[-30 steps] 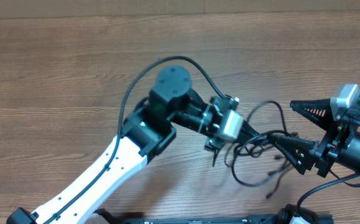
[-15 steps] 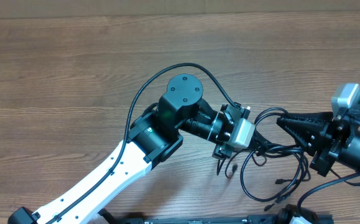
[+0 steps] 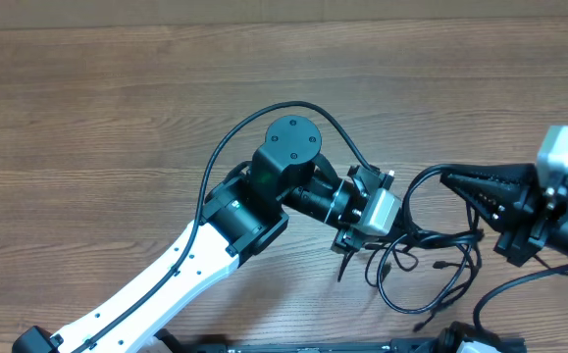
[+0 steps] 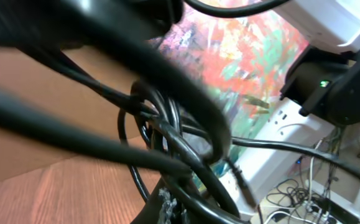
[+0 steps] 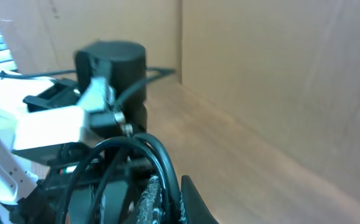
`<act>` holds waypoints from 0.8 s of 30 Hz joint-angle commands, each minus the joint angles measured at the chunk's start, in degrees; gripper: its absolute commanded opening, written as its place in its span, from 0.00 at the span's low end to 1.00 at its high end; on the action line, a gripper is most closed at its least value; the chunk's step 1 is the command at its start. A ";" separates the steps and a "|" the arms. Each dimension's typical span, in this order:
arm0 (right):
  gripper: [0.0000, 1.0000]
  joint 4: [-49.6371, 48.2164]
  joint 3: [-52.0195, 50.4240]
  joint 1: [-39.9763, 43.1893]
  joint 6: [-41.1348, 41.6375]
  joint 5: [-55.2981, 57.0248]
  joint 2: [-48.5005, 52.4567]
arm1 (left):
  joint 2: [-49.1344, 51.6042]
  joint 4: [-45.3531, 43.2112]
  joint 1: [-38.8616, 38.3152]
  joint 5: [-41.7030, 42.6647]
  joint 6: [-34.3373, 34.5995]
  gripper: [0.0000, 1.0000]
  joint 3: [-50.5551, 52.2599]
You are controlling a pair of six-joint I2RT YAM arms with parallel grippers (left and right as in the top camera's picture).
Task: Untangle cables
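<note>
The cables are thin black cords looped in a tangle above the wooden table, between my two grippers at the right. My left gripper reaches in from the left and is shut on the bundle. In the left wrist view, several strands of the cables cross just above the left gripper. My right gripper points left, shut on an upper loop. In the right wrist view, one of the cables is pinched in the right gripper. Loose loops and small plug ends hang toward the front edge.
The white left arm crosses the table from the lower left, with its own thicker black wire arching over the black joint. A cardboard wall stands behind the table. The front table edge lies just below the tangle.
My right gripper's jaws, wide apart a second ago, have shut on a cable loop and shifted up. The left arm moved right with the bundle, and the loops have stretched out.
</note>
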State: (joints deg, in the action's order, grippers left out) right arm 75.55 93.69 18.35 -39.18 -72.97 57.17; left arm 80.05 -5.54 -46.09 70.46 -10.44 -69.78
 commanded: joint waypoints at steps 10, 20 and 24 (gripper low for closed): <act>0.04 -12.33 0.13 0.04 0.11 -6.69 -0.20 | 4.68 0.07 -7.30 2.80 0.15 0.04 -0.13; 0.04 -14.36 0.13 0.04 0.13 -4.26 -0.20 | 5.99 -0.70 -8.74 2.91 0.20 0.04 -0.13; 0.04 -14.73 0.13 0.04 0.11 -0.90 -0.20 | 5.99 -0.66 -8.74 3.54 0.24 0.04 -0.13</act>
State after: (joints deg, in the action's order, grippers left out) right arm 62.04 93.67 18.33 -39.24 -77.56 56.90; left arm 84.68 -6.74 -53.28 71.35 -10.41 -69.80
